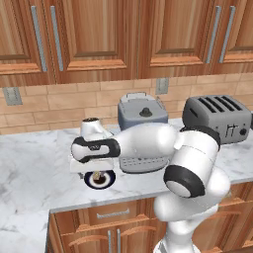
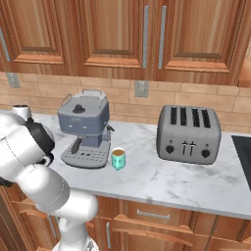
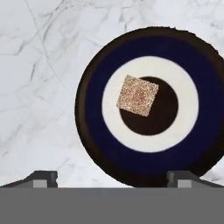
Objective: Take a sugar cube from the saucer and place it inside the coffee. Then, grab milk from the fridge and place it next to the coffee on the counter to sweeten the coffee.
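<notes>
So the end effector [image 3: 112,178] is hanging right over the saucer [image 3: 94,131] with its fingers spread wide and nothing between them; you can see both tips poking up along the bottom of the hand view, one on each side of the plate.

The saucer is sitting close to the front edge of the table [image 1: 29,168], just left of the grey espresso machine [image 1: 142,114] in the left base view, half tucked under the wrist.

The sugar cube [image 3: 137,95] is lying on the saucer, straddling the white ring and the brown centre. It's rotated, so its flat sides aren't squared up with the fingers, and it's sitting a bit toward one fingertip and ahead of the line between the two tips. My guess is that's the whole deal for the pickup: the hand is needing a small shift forward and maybe a twist before dropping straight down, otherwise the fingers are going to be catching corners.

Further back along the table, the coffee [image 2: 118,159] is standing just beside the espresso machine, with the toaster [image 2: 188,134] well off to the other side.
</notes>
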Robot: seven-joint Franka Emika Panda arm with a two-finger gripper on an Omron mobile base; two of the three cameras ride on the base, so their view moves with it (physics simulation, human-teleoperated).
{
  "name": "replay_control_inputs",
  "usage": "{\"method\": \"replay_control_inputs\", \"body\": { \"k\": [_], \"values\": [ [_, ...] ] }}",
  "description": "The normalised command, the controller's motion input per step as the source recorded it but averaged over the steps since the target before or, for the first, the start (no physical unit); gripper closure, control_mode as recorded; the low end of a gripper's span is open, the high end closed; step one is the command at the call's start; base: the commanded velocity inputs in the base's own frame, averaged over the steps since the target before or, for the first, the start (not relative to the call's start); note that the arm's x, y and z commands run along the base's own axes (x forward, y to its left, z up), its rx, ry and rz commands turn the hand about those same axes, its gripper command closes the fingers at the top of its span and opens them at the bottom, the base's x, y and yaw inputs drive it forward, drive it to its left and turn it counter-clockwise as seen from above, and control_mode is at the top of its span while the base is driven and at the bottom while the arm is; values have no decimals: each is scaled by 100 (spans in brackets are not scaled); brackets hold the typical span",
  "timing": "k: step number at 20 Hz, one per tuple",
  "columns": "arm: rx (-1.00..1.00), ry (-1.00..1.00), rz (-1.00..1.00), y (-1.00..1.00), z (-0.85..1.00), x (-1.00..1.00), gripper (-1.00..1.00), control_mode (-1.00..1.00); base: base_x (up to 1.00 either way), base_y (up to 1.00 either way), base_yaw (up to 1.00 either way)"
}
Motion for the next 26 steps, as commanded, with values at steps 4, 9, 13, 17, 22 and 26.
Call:
{"method": "replay_control_inputs", "body": {
  "k": [4,9,13,17,22,26],
  "values": [
    [-3,-12,0,0,-40,40,-100,-100,0,0,0],
    [-3,-10,0,-4,-24,34,-100,-100,0,0,0],
    [0,-4,0,0,-13,15,-100,-100,0,0,0],
    [0,-2,0,-4,-18,6,-100,-100,0,0,0],
    [0,-4,0,-14,-13,0,-100,-100,0,0,0],
    [0,-4,0,-14,-1,0,100,-100,0,0,0]
  ]
}}
